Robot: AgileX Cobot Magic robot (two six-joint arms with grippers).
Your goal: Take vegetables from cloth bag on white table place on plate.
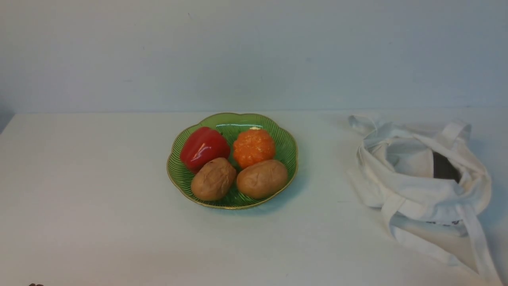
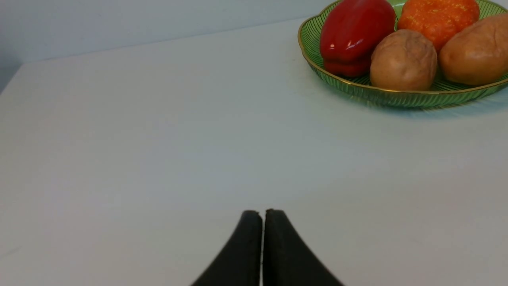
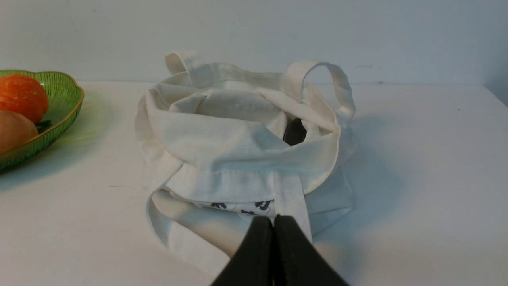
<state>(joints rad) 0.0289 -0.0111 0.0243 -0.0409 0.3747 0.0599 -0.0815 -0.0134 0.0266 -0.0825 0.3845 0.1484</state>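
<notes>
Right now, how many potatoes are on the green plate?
2. One potato sits at the plate's front left, below the red pepper. The other potato lies at the front right, below the pumpkin. More could be hidden inside the cloth bag.

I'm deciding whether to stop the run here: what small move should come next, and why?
Probably none beyond keeping both arms back. The pepper, pumpkin and two potatoes already lie on the plate. The bag sags with no vegetable showing in its mouth, though part stays dark. The left gripper and right gripper are shut on nothing.
</notes>
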